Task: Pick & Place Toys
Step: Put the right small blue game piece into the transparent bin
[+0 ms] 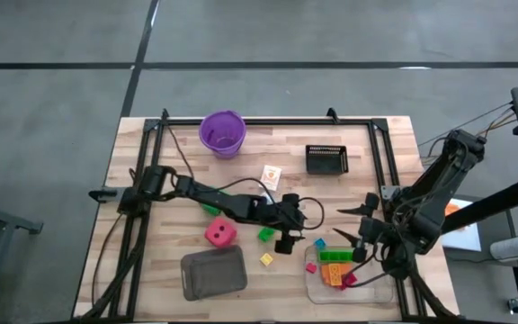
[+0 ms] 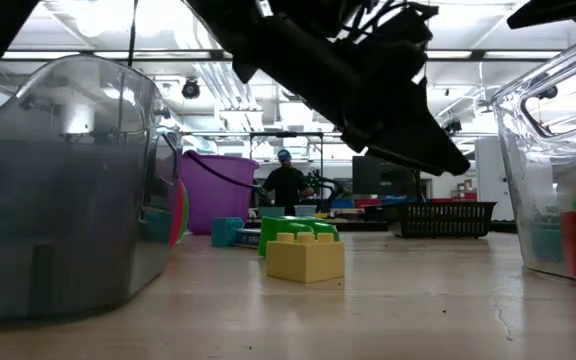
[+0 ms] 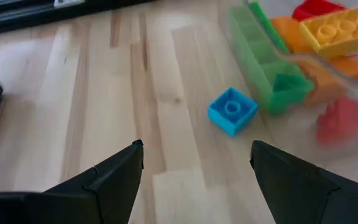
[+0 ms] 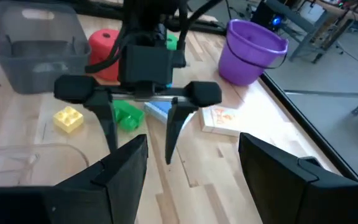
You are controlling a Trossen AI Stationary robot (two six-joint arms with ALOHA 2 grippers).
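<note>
**Left gripper spread above the blue brick, nothing held**

Left gripper hangs over the middle of the table with its two fingers pointing down and standing well apart, nothing between them. Just ahead of its fingertips, between the gripper and the clear tray, a small blue brick lies flat on the wood, untouched. Beyond that brick, the tray holds a long green brick, a yellow brick, orange and red pieces. Beside the gripper, on its near side, lies a green brick; a little farther off sits a small yellow brick. Behind the gripper, along its arm, the red die stands next to the grey tray. A picture card lies off to its far side, with the purple cup and a black basket beyond.

Right gripper waits at the clear tray's edge, facing the left one, fingers likewise apart and empty.
</note>
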